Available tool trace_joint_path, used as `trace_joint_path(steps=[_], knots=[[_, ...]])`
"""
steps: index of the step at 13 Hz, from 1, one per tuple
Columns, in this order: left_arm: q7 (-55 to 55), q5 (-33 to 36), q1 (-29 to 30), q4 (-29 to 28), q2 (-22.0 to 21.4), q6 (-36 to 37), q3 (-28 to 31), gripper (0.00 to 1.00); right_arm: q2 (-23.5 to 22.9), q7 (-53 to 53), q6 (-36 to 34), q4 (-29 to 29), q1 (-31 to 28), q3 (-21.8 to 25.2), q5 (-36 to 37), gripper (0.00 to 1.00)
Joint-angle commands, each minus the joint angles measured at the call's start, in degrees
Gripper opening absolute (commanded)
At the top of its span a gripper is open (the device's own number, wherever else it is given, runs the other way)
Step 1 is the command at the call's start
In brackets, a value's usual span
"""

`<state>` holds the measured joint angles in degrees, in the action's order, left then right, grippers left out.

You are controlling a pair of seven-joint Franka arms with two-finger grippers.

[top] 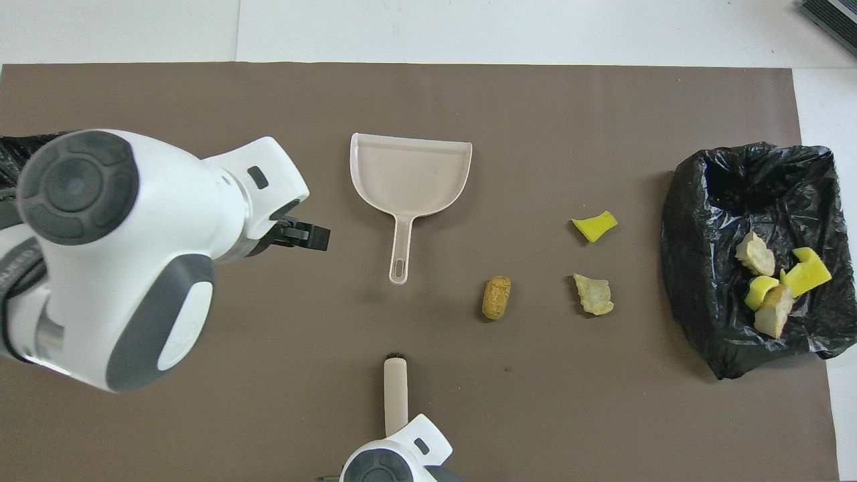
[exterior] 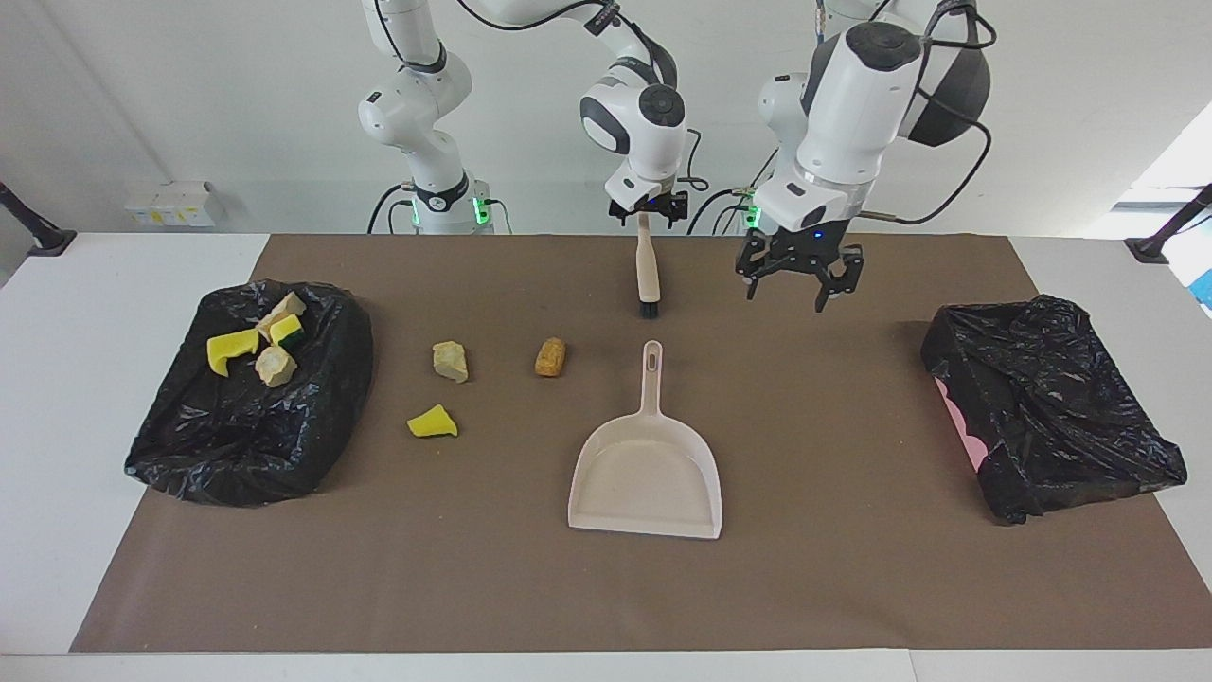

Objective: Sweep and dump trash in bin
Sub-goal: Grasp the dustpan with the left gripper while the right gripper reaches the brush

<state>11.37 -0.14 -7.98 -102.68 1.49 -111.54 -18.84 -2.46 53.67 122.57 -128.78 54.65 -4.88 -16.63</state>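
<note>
The dustpan (exterior: 647,468) handle is pointed toward the robots, just beside the empty, wide-spread left pincer (exterior: 797,282), while the brush (exterior: 647,270) is by the open right pincer (exterior: 648,210)

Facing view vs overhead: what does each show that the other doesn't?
Facing only: the right gripper open at the brush's handle top, the open left gripper hanging over the mat, and the bare bin. Overhead only: little extra, since the left arm covers that bin. Both: the dustpan, three loose scraps, and the bin holding scraps.
</note>
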Motion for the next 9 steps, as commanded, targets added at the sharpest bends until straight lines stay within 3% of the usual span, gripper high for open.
trace_joint_path(steps=[1, 5, 7, 9], knots=[[7.3, 0.6, 0.2, -0.7, 5.0, -5.9, -4.2, 1.0, 0.5, 0.2, 1.6, -1.3, 0.0, 0.1, -1.2, 0.84], [23.0, 13.3, 0.2, -0.2, 15.0, -13.7, -11.5, 1.0, 0.6, 0.2, 1.5, -2.0, -0.2, 0.1, -1.4, 0.3], [25.2, 14.9, 0.2, -0.1, 17.1, -16.8, -12.2, 1.0, 0.7, 0.2, 1.3, -2.1, -0.3, 0.1, -1.6, 0.0], [25.6, 15.3, 0.2, -0.1, 18.6, -17.6, -12.2, 1.0, 0.4, 0.0, 0.4, -1.6, -0.7, 0.1, -2.7, 0.0]])
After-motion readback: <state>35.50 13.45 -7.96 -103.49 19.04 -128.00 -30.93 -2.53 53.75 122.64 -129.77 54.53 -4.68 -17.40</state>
